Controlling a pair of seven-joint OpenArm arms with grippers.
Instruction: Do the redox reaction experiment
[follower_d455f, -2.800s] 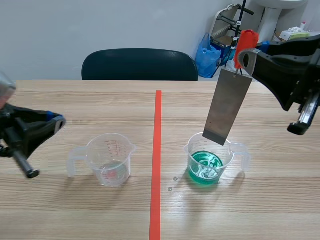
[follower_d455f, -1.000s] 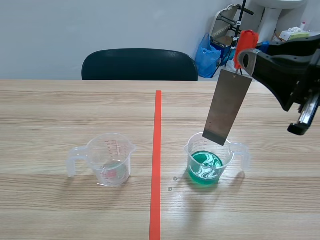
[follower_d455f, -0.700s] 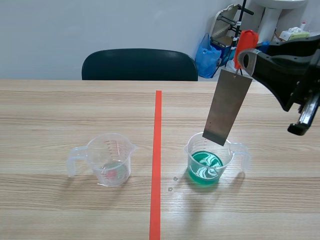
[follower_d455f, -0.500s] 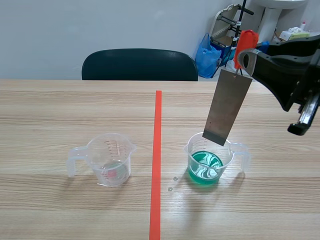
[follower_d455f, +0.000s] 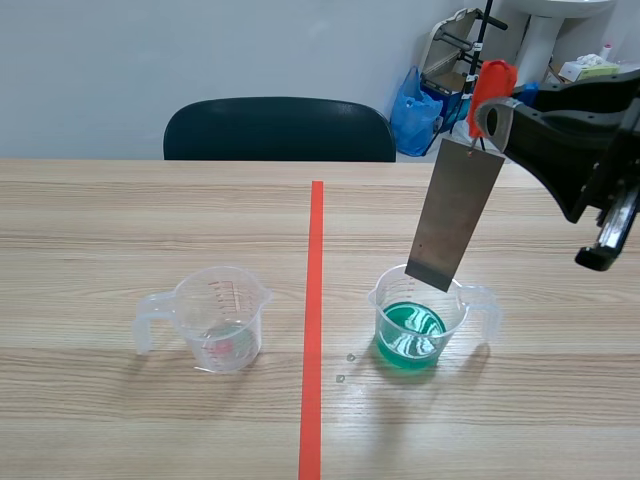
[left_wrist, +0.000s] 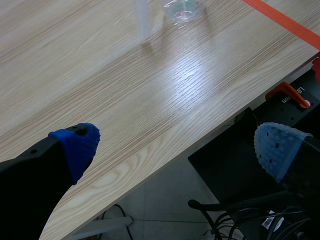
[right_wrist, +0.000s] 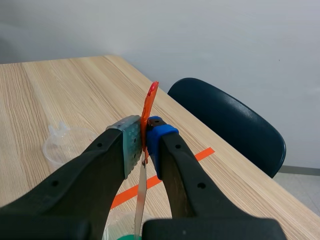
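Item one, the wooden table (follower_d455f: 120, 210): it runs the full width of the scene view, with an orange-red tape line down its middle. A dark chair (follower_d455f: 280, 128) stands at its far edge, and a blue bag (follower_d455f: 415, 110) sits on the floor beyond.

Item two, my right arm: it comes in high from the right. My right claw (right_wrist: 144, 142) is clamped on an orange-red tab (right_wrist: 151, 102), which is pinched flat between the two pads.

Item three, the grey metal plate (follower_d455f: 455, 215): it hangs from that tab, tilted slightly. Its lower edge is at the mouth of the cup of green liquid (follower_d455f: 418, 315) and above the liquid surface. I cannot tell whether the edge is below the rim. This cup stands just right of the tape line, handle pointing right.

Item four, the clear cup (follower_d455f: 220, 318): it stands left of the line, well apart from the green one, handle pointing left. It appears nearly empty.

Item five, my left claw (left_wrist: 176, 147): its fingers are spread wide apart, gripping nothing. It hangs over the near edge of the table, with the clear cup well ahead of it. An orange clamp (left_wrist: 290, 94) is fixed below the table edge.

Item six: two small droplets (follower_d455f: 345, 368) lie on the table just beside the green cup.
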